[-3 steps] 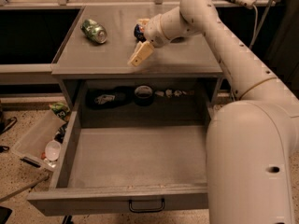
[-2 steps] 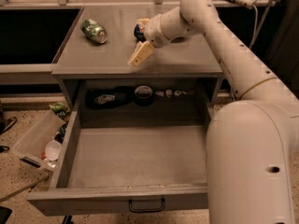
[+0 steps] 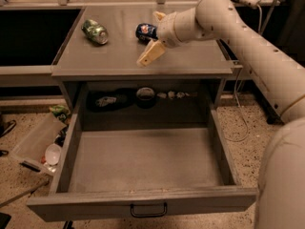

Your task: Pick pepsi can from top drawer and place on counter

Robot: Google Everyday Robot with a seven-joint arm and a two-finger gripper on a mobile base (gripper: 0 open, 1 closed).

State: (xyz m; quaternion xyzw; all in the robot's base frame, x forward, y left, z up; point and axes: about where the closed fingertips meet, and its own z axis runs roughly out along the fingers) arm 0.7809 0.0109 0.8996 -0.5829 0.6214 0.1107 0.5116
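Observation:
The pepsi can (image 3: pixel 144 31), dark blue with red and white markings, lies on the grey counter (image 3: pixel 190 61) near its middle back. My gripper (image 3: pixel 148 38) is over the counter with its two cream fingers spread in a V around the can, one finger (image 3: pixel 151 54) in front of it and one behind. The fingers stand apart from the can's sides, so the gripper is open. The top drawer (image 3: pixel 143 159) is pulled fully out below, and its grey floor is bare. Its dark handle (image 3: pixel 148 210) is on the front panel.
A green can (image 3: pixel 95 31) lies on its side at the counter's left. Dark items and small objects (image 3: pixel 145 96) sit in the cabinet recess behind the drawer. A plastic bin with clutter (image 3: pixel 40 144) is on the floor at left. A cable (image 3: pixel 240 123) hangs at right.

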